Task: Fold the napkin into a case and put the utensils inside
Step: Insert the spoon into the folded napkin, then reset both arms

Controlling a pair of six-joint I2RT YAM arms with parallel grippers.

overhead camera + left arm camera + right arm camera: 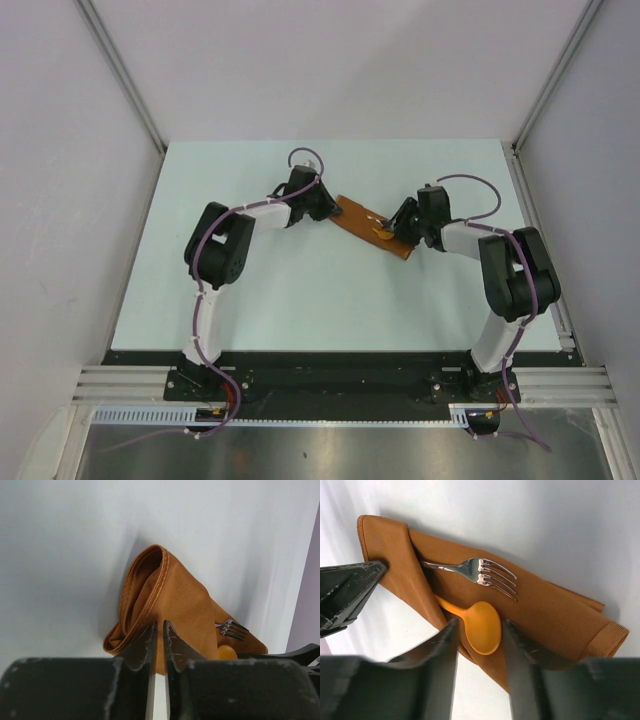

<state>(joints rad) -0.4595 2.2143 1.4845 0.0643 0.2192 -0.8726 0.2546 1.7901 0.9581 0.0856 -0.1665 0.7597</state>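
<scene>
The rust-orange napkin [360,218] lies folded as a narrow case between my two grippers. In the right wrist view the case [550,610] holds an orange spoon [482,627] and a silver metal fork [485,575], their handles tucked under a diagonal flap, with the bowl and tines sticking out. My left gripper [160,626] is shut on the cloth's left end [180,600], and the fold gapes open at that end. My right gripper [480,625] is open, its fingers either side of the spoon's bowl without touching it. The fork [232,629] and spoon [227,652] also show in the left wrist view.
The case sits at the middle back of the pale table [300,290]. White walls with metal corner posts [125,75] close in the sides and back. The arm bases stand on the black rail [330,375] at the near edge.
</scene>
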